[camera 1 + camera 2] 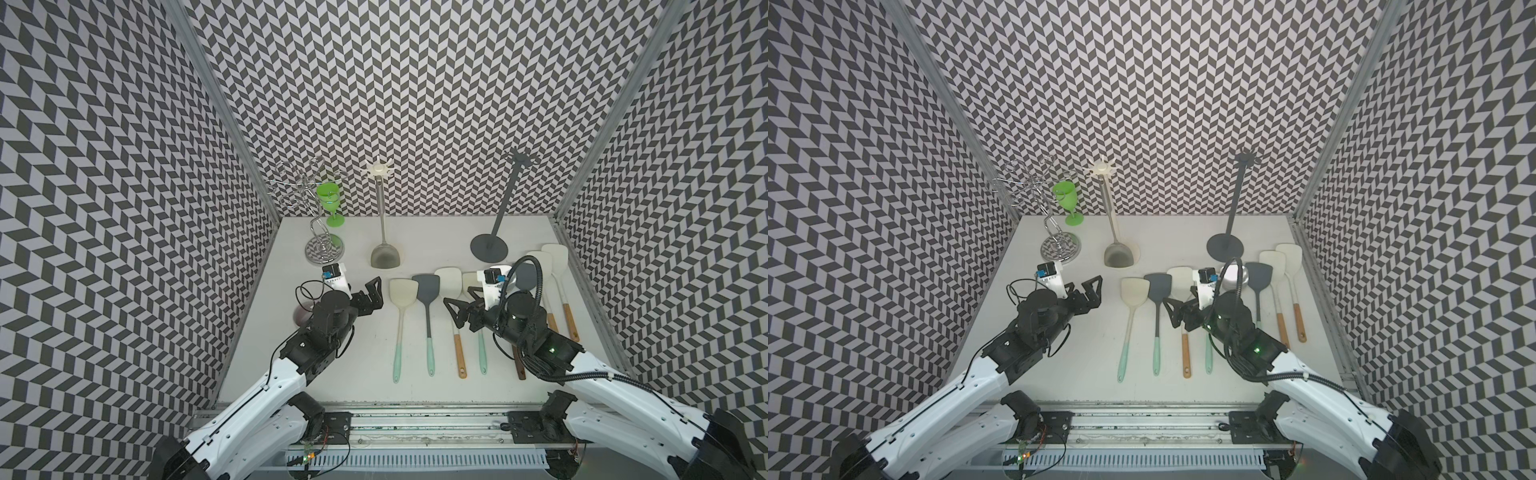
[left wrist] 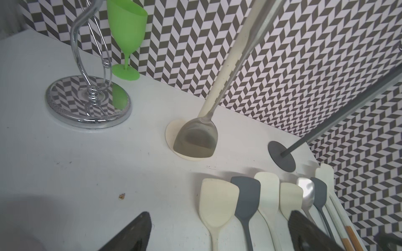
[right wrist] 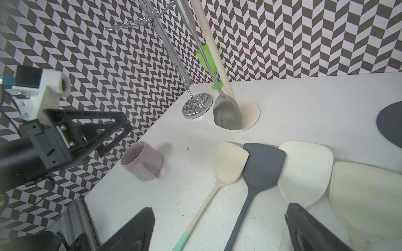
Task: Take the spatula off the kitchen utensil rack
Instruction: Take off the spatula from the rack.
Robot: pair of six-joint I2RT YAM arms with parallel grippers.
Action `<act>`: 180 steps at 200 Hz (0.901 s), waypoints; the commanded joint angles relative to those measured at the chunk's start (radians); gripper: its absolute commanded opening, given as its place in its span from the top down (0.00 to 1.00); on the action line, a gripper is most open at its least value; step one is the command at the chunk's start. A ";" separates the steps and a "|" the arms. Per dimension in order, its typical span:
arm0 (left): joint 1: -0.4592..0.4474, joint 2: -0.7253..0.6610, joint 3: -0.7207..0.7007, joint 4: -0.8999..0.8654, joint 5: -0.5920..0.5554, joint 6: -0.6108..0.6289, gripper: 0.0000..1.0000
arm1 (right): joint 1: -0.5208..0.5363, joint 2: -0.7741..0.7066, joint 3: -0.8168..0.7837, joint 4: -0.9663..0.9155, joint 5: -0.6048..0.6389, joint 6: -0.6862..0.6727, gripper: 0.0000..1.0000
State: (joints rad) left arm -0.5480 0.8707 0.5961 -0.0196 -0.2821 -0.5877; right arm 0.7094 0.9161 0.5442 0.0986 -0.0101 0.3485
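- Target: the metal spatula (image 1: 387,257) hangs on the cream utensil rack (image 1: 379,169) at mid-back of the table (image 1: 332,353). Its handle runs up alongside the pole to the star-shaped hub. Its blade sits low, over the rack's base disc. You cannot tell from these views whether blade and disc touch.
- Why it sits that way: it appears to be hooked by the handle end on one prong. That suggests you lift it up and clear of the prong rather than pull it sideways. The hook itself is too small to make out.
- The left gripper (image 1: 374,296) has its claw spread wide and holds nothing. It is well above the table and near the rack base, and the left wrist view looks straight at the blade. It is the closer arm, so it looks the likelier one for the grab.
- The right gripper (image 1: 457,316) also has its claw apart and empty. It hovers above the row of loose spatulas (image 1: 426,289) lying side by side on the table. These are decoys, already off any rack, so leave them.
- The dark grey rack (image 1: 504,199) at back right is bare.
- Hazards are the chrome glass stand (image 1: 324,249) and the green goblet (image 1: 328,197), both just beside the cream rack. A pale mug (image 3: 142,160) sits under the left arm. Mind the elbow.
- Judgement: the reach is under way.
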 commanded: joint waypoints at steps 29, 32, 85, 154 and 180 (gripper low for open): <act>0.161 0.193 0.135 0.227 0.111 0.039 0.00 | -0.019 0.049 0.055 0.054 -0.037 0.037 0.07; 0.165 0.209 0.145 0.235 0.116 0.042 0.00 | -0.019 0.052 0.058 0.049 -0.038 0.038 0.06; 0.185 0.470 0.263 0.519 0.208 0.208 0.00 | -0.024 0.103 0.108 -0.010 -0.063 0.051 0.07; 0.207 0.696 0.442 0.624 0.273 0.420 0.01 | -0.023 0.093 0.076 0.004 0.022 0.084 0.00; 0.222 0.754 0.490 0.657 0.299 0.452 0.11 | -0.024 0.104 0.078 0.006 0.019 0.068 0.01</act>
State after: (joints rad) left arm -0.3420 1.5864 1.0370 0.5594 -0.0257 -0.2153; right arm 0.6903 1.0168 0.6285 0.0666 -0.0124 0.4202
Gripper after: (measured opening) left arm 0.926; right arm 0.993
